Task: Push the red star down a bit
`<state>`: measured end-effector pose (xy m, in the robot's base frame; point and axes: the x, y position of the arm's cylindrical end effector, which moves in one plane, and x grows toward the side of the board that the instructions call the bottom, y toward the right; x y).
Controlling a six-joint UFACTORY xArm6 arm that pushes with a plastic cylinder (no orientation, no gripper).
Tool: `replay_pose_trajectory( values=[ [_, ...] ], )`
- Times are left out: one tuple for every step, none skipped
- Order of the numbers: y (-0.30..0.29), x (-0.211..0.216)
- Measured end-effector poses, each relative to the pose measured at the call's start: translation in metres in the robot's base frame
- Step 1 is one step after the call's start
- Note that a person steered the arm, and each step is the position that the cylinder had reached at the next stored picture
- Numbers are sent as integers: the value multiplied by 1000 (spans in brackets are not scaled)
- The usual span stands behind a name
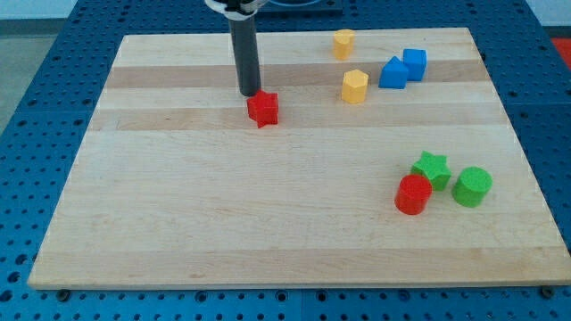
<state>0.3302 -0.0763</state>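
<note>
The red star lies on the wooden board, left of centre in the view's upper half. My dark rod comes down from the view's top, and my tip stands just above and slightly left of the red star, touching or nearly touching its upper edge.
A yellow block sits near the top edge and a yellow hexagon below it. A blue triangle-like block and a blue cube lie to their right. A red cylinder, a green star and a green cylinder cluster at lower right.
</note>
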Motion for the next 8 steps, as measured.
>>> replay_pose_trajectory(
  values=[
    [0,6],
    [-2,3],
    [-13,2],
    [-13,-1],
    [-19,-4],
    [-26,-5],
    [-28,-4],
    [-28,-3]
  ],
)
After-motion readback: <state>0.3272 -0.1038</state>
